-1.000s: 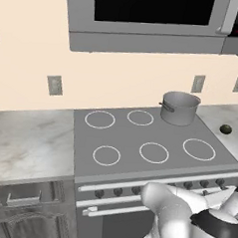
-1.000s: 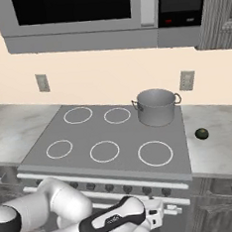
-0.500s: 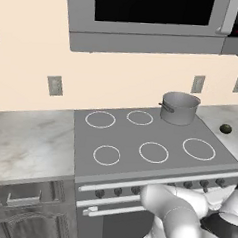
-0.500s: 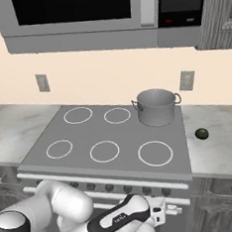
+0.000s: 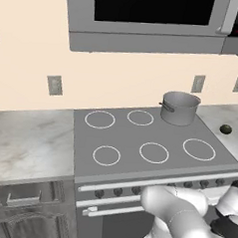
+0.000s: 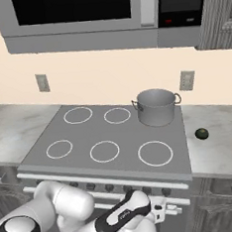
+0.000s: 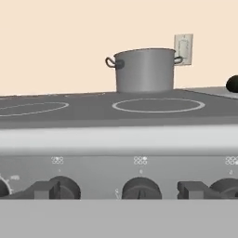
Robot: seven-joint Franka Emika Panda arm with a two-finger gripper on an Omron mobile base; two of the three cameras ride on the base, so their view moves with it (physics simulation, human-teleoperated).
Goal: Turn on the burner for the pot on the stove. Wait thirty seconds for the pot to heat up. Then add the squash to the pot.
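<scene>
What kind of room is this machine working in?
It looks like a home kitchen, computer-rendered. A dark grey flat-top stove with white burner rings carries a plain grey metal pot, a grey microwave with a black window hangs above, and marble-look counters run alongside.

Pot (image 6: pixel 156 106) sits on stove (image 6: pixel 90 135) back-right burner. Squash (image 6: pixel 201 133) on bench (image 6: pixel 217 144) right of stove, apart from pot. Gripper (image 6: pixel 168 212) low at the knob row (image 6: pixel 109 187), finger state unclear.
</scene>
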